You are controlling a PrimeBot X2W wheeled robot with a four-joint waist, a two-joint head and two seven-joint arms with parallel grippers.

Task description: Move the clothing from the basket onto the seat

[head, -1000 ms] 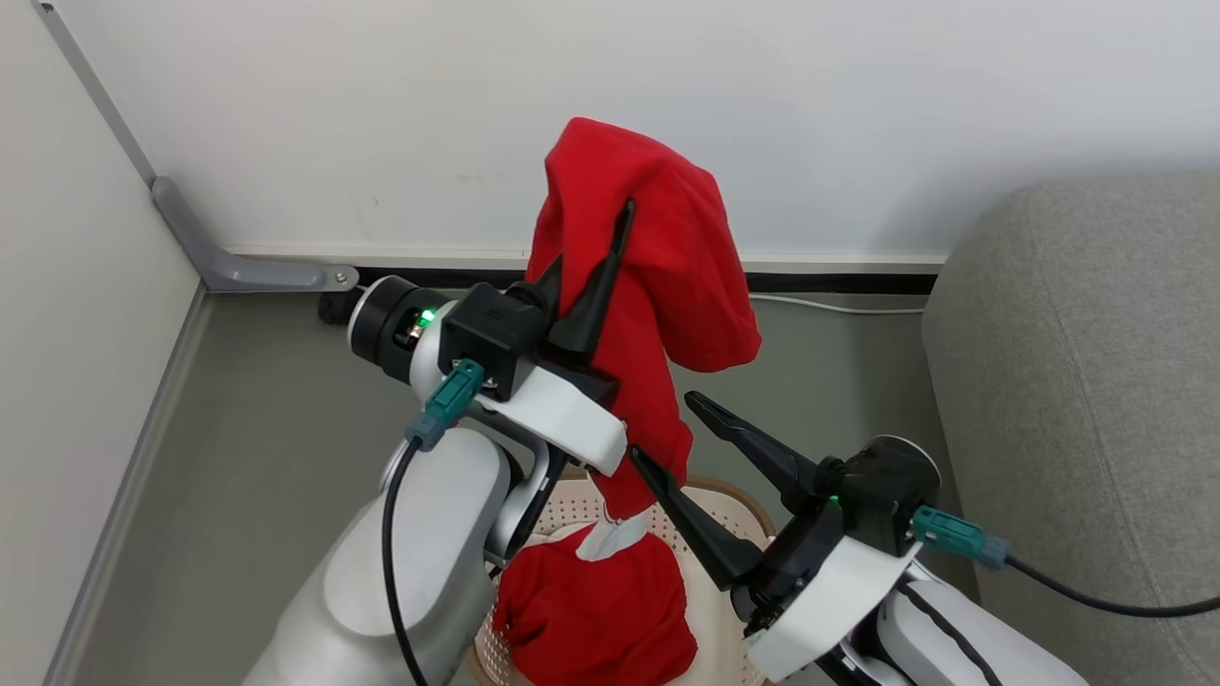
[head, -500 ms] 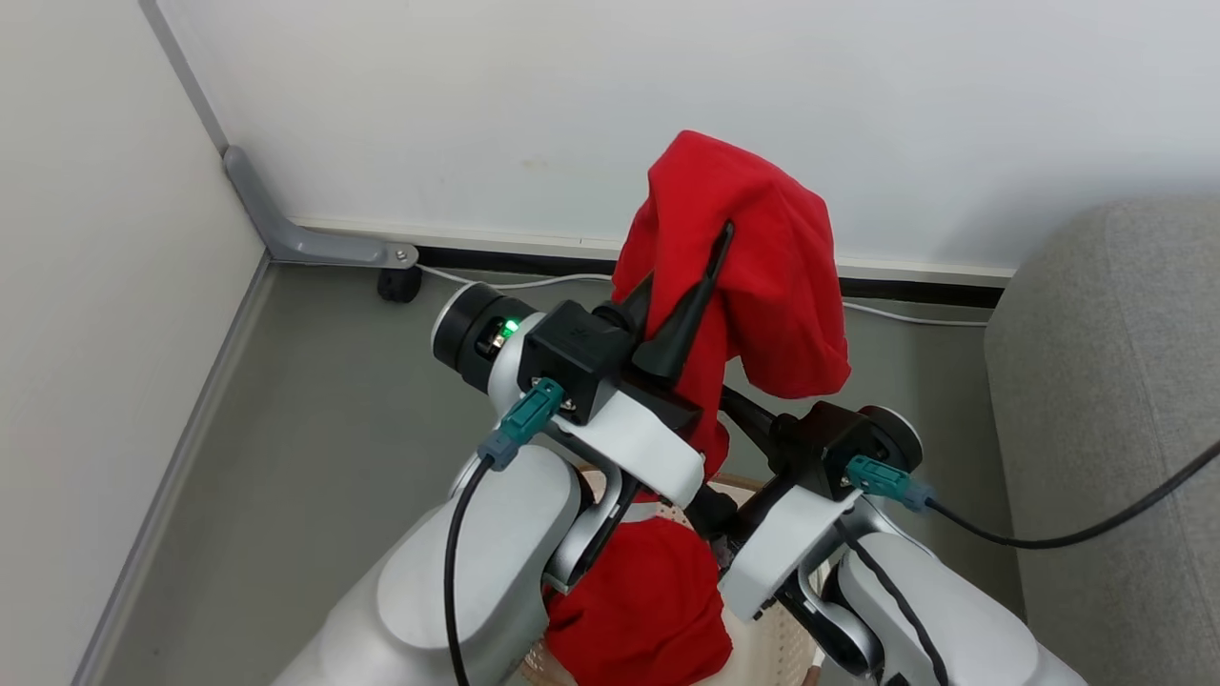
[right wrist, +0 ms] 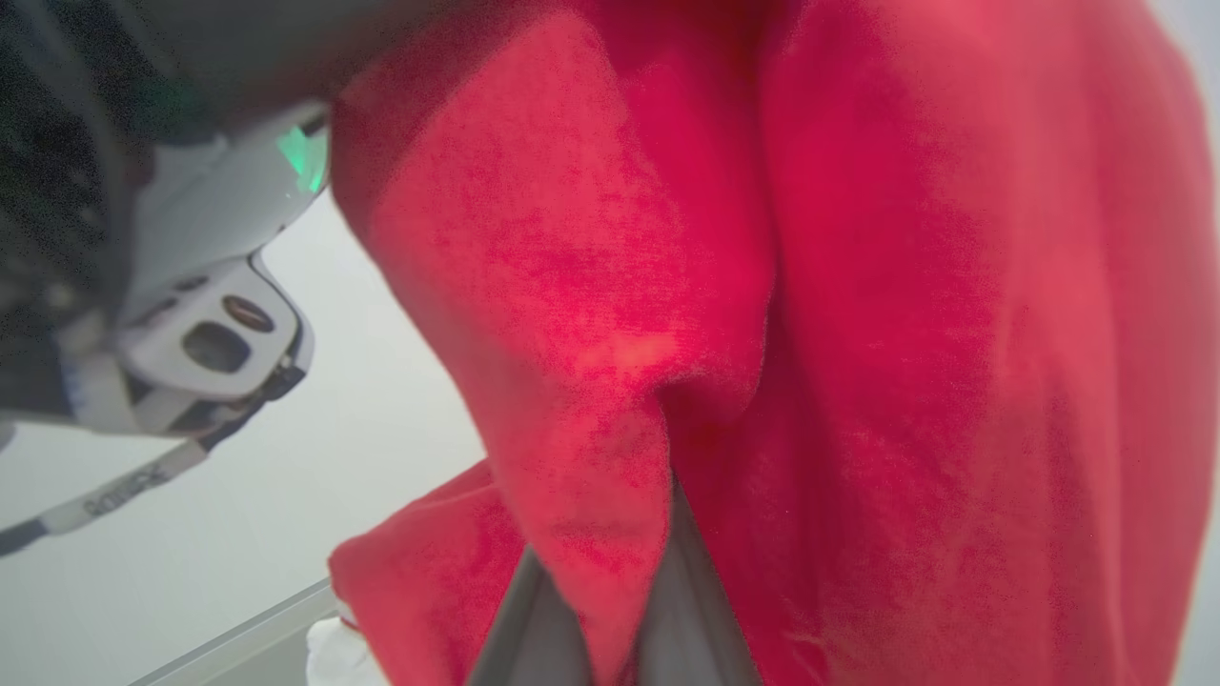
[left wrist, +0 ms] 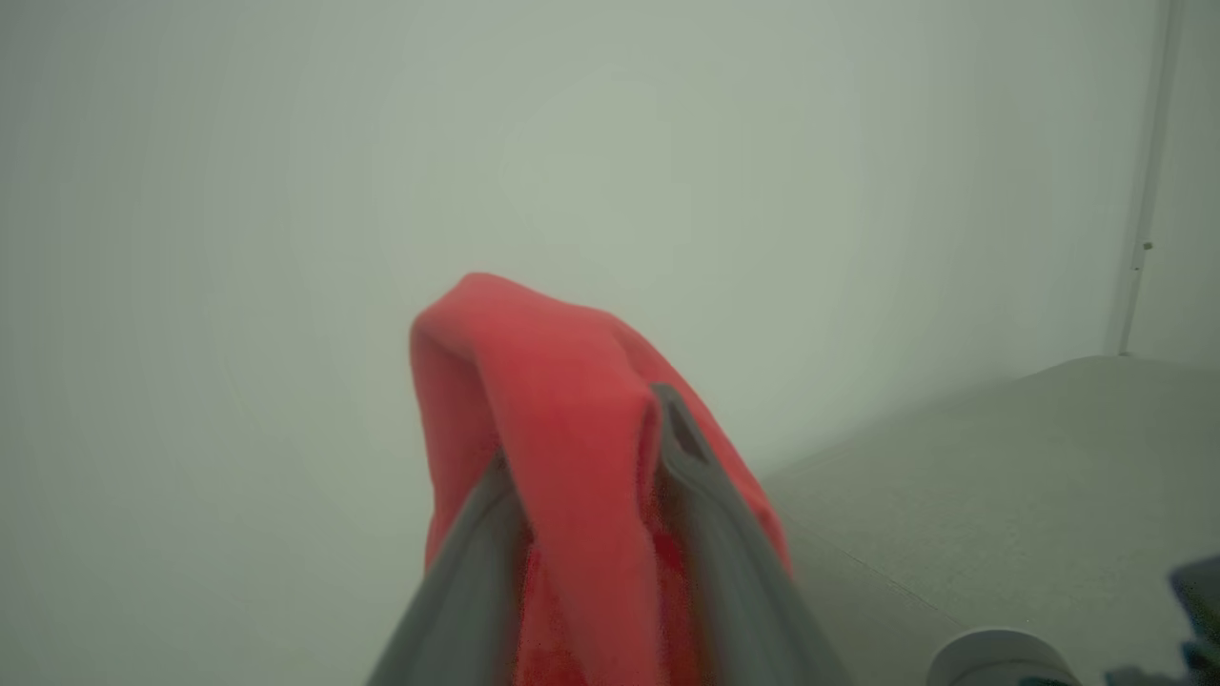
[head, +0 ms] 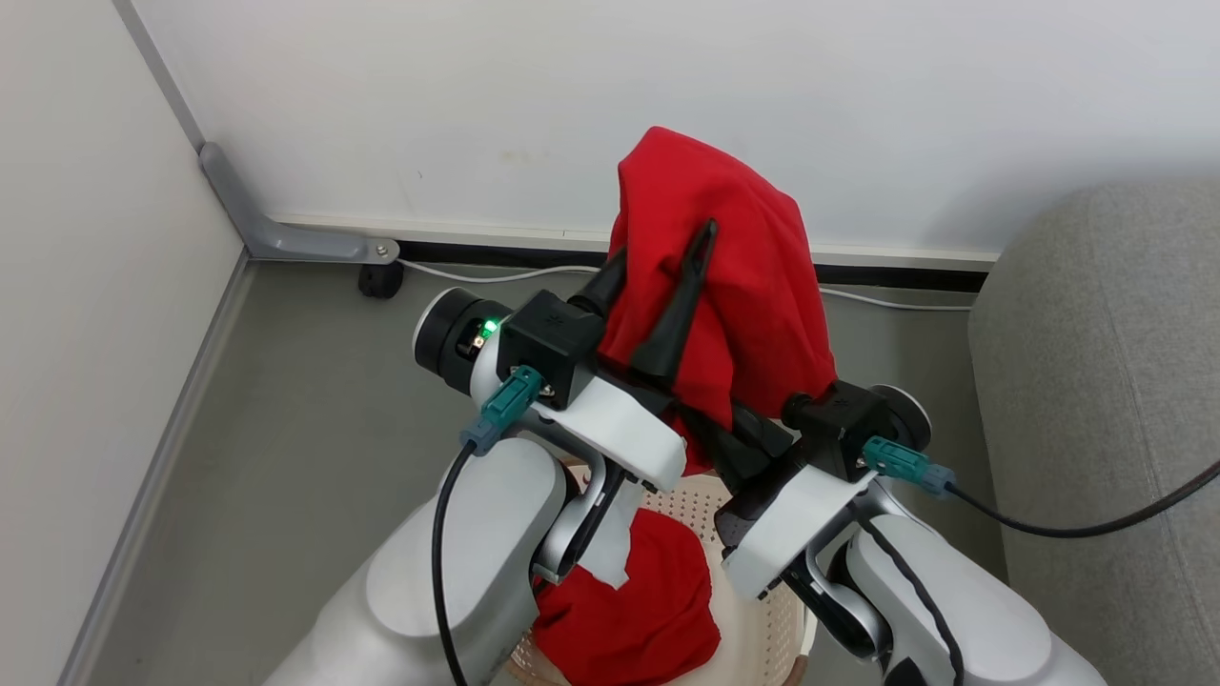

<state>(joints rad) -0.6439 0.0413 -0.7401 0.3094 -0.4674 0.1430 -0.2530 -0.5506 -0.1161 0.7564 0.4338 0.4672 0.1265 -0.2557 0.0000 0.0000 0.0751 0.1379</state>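
one red garment (head: 734, 286) hangs above the basket (head: 762, 629) — right gripper (right wrist: 610, 572) clamped on it, left gripper (head: 660, 250) slightly parted, hold unclear — a second garment (head: 639, 615) lies inside, none on the sofa (head: 1096, 381).

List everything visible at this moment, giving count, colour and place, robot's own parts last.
clothing: red; one piece held high above the basket, more red fabric with a white patch lying in the basket; one garment or two, cannot tell.
basket: one, cream, perforated, on the floor under the arms.
seat: one, grey, at the right.
wall: white, behind.
floor: grey.
cord: one, white, along the wall's foot.
wheel-like object: one, black, at the wall's foot.
left gripper: dark, clothing between its jaws and draped over them.
right gripper: dark, jaws shut on the clothing lower down.
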